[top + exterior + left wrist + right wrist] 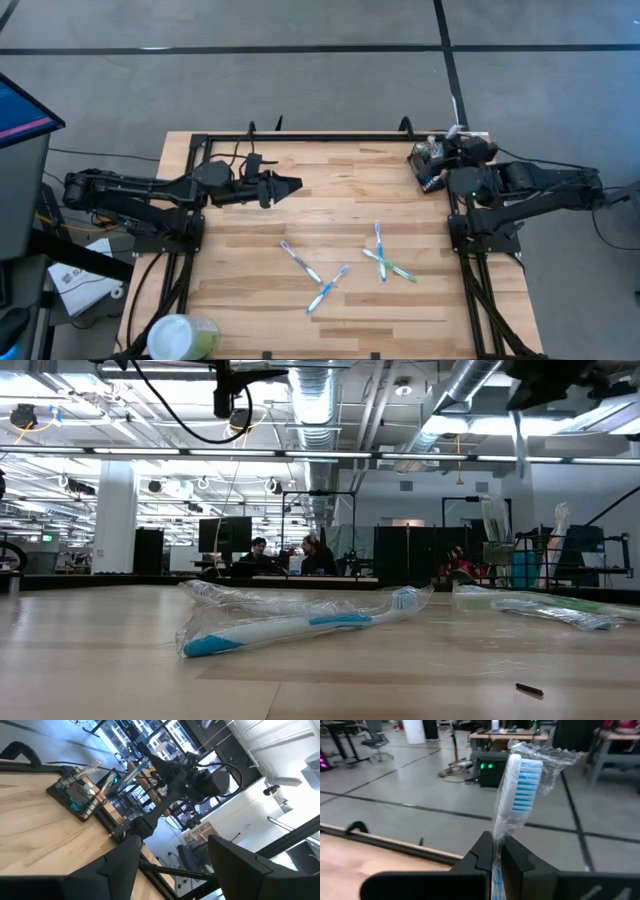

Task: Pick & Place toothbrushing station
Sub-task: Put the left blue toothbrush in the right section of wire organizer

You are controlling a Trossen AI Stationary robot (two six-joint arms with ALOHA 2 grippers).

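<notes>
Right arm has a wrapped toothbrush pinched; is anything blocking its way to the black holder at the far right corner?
Nothing visible. The right gripper, shut on the wrapped toothbrush, sits right by the black holder; the loose brushes lie nearer mid-table.

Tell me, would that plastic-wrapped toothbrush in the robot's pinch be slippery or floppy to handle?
Probably slippery: the wrapped toothbrush sits in crinkly clear film, pinched between the right gripper's fingers. Likely stiff and light: it stands upright without drooping. The loose film at its head may crumple or snag.

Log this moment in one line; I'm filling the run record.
right gripper: shut on wrapped toothbrush | left gripper: open, empty | holder: table corner
</notes>
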